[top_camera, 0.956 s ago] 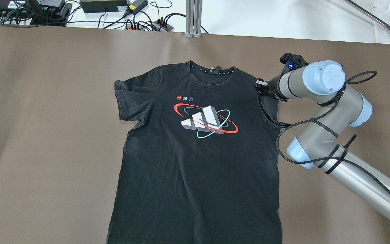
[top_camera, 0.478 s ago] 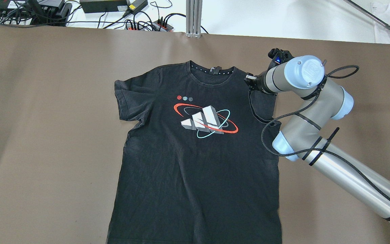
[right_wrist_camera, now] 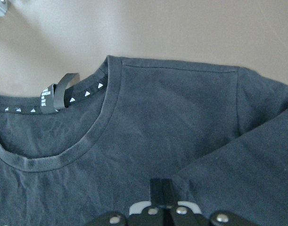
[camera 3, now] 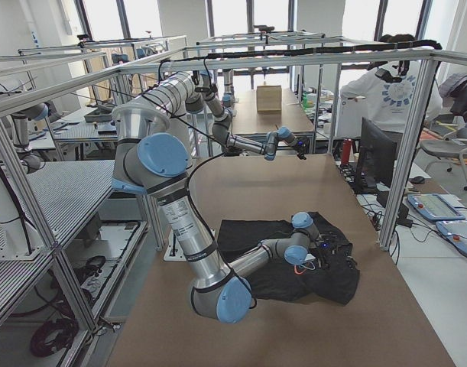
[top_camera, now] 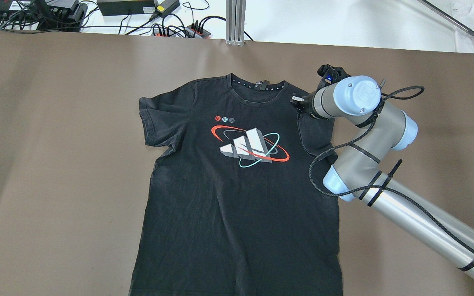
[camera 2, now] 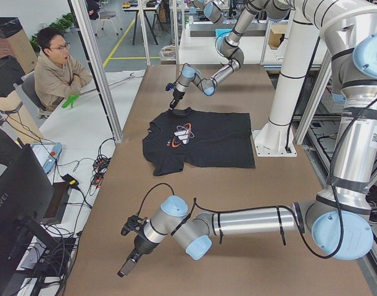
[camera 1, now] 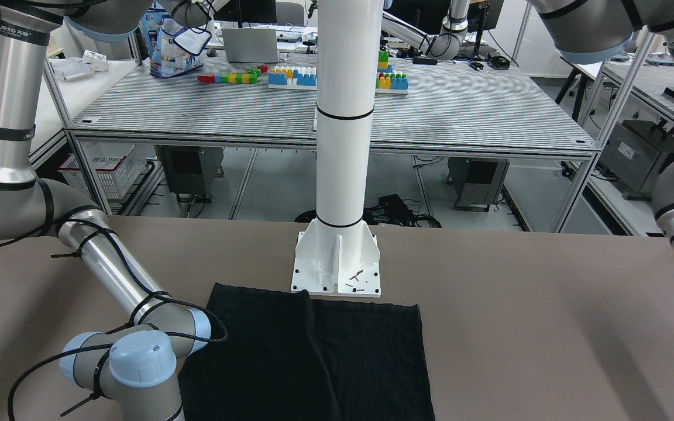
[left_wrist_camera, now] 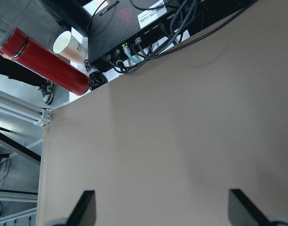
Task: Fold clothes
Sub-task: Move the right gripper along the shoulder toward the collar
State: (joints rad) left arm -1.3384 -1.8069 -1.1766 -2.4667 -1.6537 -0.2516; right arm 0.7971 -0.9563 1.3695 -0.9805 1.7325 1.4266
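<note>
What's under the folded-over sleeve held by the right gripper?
The folded sleeve, pinched by the right gripper, lies on the black T-shirt, over its own shoulder fabric. The part of the shoulder it covers, and the brown table beneath, are hidden.

The T-shirt (top_camera: 237, 213) is being shown as soft, matt black cloth, faintly creased, with a ribbed collar (right_wrist_camera: 87, 146); its logo (top_camera: 250, 147) is being seen as a smooth, flat print in red, white and teal. The table cover (top_camera: 56, 164) is being presented as a smooth, matt brown sheet. The right arm (top_camera: 418, 218) is being seen as brushed metal with a satin sheen, its joint cap (top_camera: 358, 95) as smooth pale-blue plastic, its cable (top_camera: 310, 174) as black braided sleeving. The pillar (camera 1: 344, 146) is being shown in glossy white paint, the bottle (left_wrist_camera: 45, 63) in glossy red
</note>
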